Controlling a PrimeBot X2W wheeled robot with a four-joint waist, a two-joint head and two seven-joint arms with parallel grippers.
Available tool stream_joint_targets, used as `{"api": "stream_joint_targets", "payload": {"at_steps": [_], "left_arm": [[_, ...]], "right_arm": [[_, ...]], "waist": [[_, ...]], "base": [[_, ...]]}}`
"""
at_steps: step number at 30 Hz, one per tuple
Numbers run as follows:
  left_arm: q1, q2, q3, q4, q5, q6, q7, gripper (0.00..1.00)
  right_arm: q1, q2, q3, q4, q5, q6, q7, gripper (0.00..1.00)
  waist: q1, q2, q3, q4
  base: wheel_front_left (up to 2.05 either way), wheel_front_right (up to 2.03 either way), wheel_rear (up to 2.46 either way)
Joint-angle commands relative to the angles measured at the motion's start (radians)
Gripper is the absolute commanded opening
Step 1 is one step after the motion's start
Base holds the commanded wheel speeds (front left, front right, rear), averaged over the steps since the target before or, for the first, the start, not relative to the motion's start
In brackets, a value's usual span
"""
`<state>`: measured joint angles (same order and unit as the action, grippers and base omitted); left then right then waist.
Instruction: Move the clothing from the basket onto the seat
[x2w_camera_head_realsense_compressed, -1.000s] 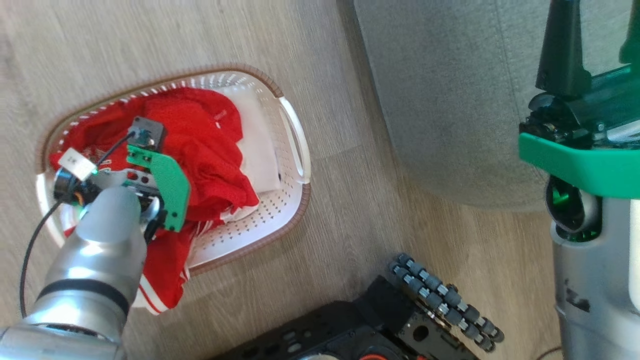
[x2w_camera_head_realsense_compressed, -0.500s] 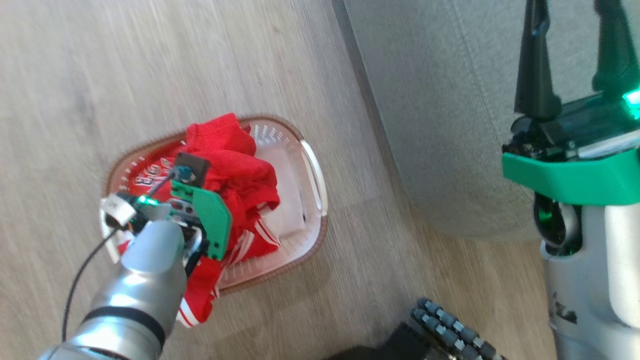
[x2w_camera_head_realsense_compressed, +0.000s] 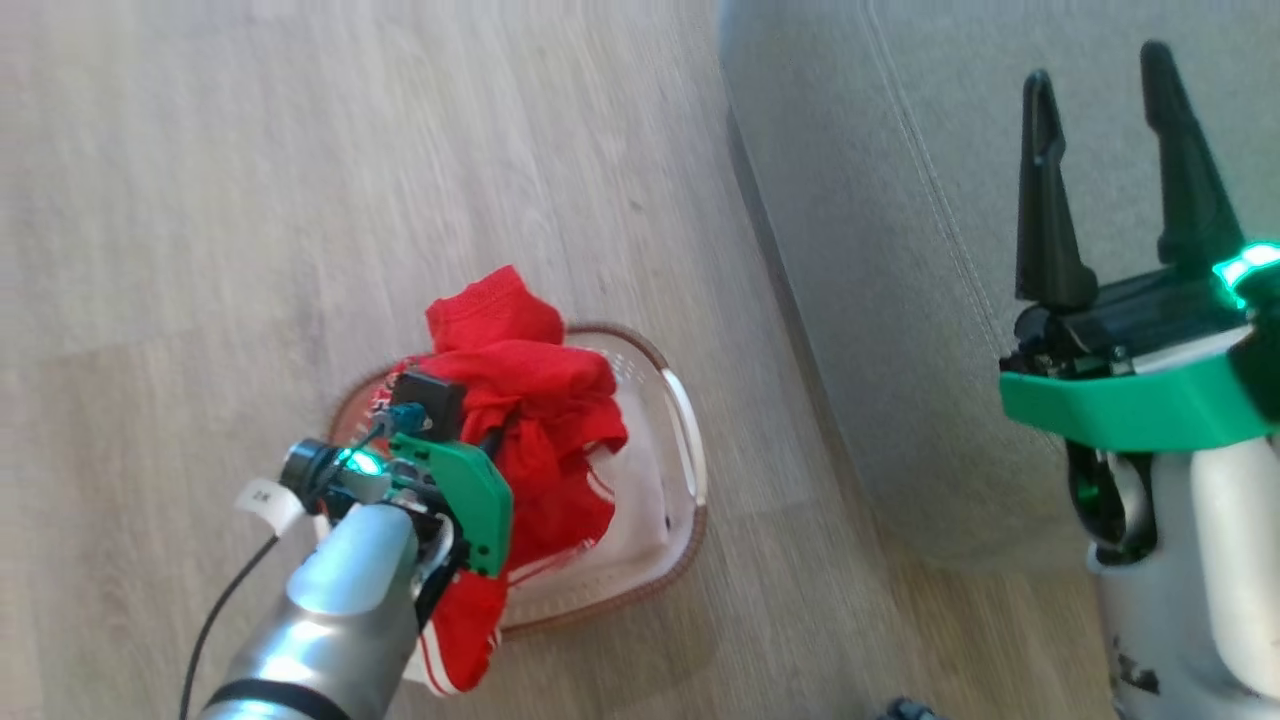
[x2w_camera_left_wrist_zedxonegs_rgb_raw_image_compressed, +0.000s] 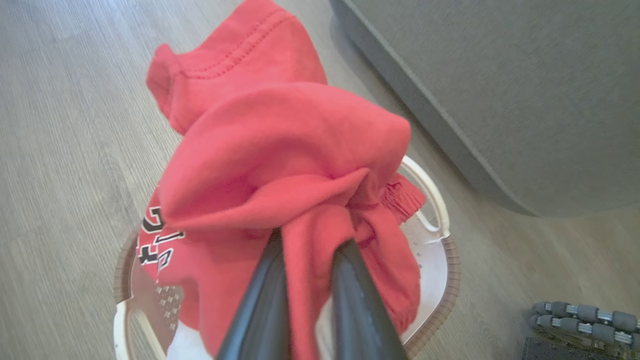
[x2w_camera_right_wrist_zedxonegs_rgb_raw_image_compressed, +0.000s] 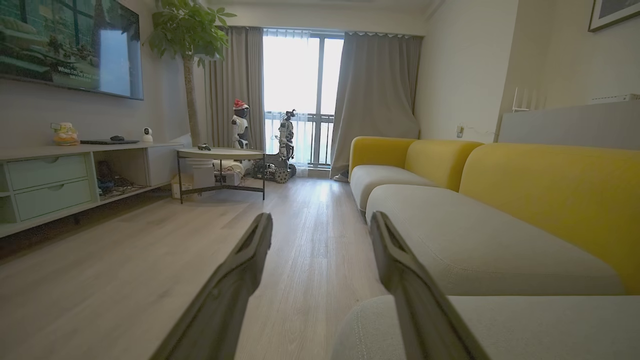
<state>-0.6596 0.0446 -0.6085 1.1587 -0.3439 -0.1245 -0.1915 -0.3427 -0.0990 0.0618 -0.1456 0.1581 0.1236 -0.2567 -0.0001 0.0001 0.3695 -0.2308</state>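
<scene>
While the clothing (x2w_camera_left_wrist_zedxonegs_rgb_raw_image_compressed: 280, 150) is clamped in a narrow pinch by the left gripper (x2w_camera_left_wrist_zedxonegs_rgb_raw_image_compressed: 311, 240), a strip of red cloth is seen squeezed between the two dark fingers (x2w_camera_left_wrist_zedxonegs_rgb_raw_image_compressed: 265, 300) in the left wrist view. Most of the clothing (x2w_camera_head_realsense_compressed: 540, 420) is bunched over the basket (x2w_camera_head_realsense_compressed: 692, 470), with one fold showing past the basket's far rim in the head view and a white-striped hem hung over its near rim. Black-and-white lettering is seen on the cloth at the left of the left wrist view. Whether the lower folds touch the basket's bottom cannot be told.

The basket (x2w_camera_left_wrist_zedxonegs_rgb_raw_image_compressed: 446, 260) is set on the wooden floor (x2w_camera_head_realsense_compressed: 300, 200), near the front edge of the seat (x2w_camera_head_realsense_compressed: 900, 250), with a strip of floor between them. The right gripper (x2w_camera_head_realsense_compressed: 1097, 70) is held over the seat's front edge, its fingers spread wide with nothing between them. In the right wrist view the right gripper (x2w_camera_right_wrist_zedxonegs_rgb_raw_image_compressed: 321, 217) is pointed along the room, with the seat (x2w_camera_right_wrist_zedxonegs_rgb_raw_image_compressed: 475, 240) to its right.
</scene>
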Motion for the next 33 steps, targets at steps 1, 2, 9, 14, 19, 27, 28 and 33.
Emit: {"api": "stream_joint_targets", "payload": {"at_steps": [1, 2, 9, 14, 19, 27, 28, 33], "left_arm": [[0.000, 0.006, 0.007, -0.046, -0.022, -0.006, -0.025, 0.00], [0.004, 0.006, -0.001, -0.060, -0.033, -0.006, -0.030, 0.00], [0.012, 0.006, -0.037, -0.154, -0.093, -0.006, -0.057, 0.00], [0.024, 0.009, -0.041, -0.226, -0.117, -0.006, -0.065, 0.00], [0.040, 0.024, -0.032, -0.318, -0.130, -0.005, -0.068, 0.00], [0.062, 0.058, -0.006, -0.497, -0.154, 0.015, -0.053, 0.00], [0.063, 0.065, -0.005, -0.527, -0.154, 0.020, -0.044, 0.00], [0.064, 0.107, 0.000, -0.716, -0.152, 0.053, 0.018, 0.00]], "right_arm": [[0.015, -0.010, 0.014, -0.025, 0.000, 0.007, -0.005, 1.00], [0.022, -0.013, 0.015, -0.022, 0.001, 0.007, -0.005, 1.00], [0.062, -0.028, 0.025, -0.003, 0.009, 0.007, -0.005, 1.00], [0.093, -0.034, 0.032, 0.013, 0.015, 0.007, -0.005, 1.00], [0.133, -0.034, 0.039, 0.028, 0.022, 0.007, -0.005, 1.00], [0.187, -0.029, 0.046, 0.041, 0.031, 0.007, -0.005, 1.00], [0.194, -0.029, 0.048, 0.042, 0.032, 0.007, -0.005, 1.00], [0.230, -0.029, 0.060, 0.050, 0.038, 0.007, -0.005, 1.00]], "waist": [[0.0001, -0.0001, -0.055, 0.040], [0.0001, -0.0001, -0.067, 0.047], [0.0001, -0.0001, -0.146, 0.092], [0.0001, -0.0001, -0.208, 0.116], [0.0001, -0.0001, -0.266, 0.136], [0.0001, -0.0001, -0.325, 0.159], [0.0001, -0.0001, -0.331, 0.162], [0.0001, -0.0001, -0.362, 0.175]], "base": [[0.00, 0.00, 0.00], [0.00, 0.00, 0.00], [0.00, 0.00, 0.00], [0.00, 0.00, 0.00], [0.00, 0.00, 0.00], [0.00, 0.00, 0.00], [0.00, 0.00, 0.00], [0.00, 0.00, 0.00]]}}
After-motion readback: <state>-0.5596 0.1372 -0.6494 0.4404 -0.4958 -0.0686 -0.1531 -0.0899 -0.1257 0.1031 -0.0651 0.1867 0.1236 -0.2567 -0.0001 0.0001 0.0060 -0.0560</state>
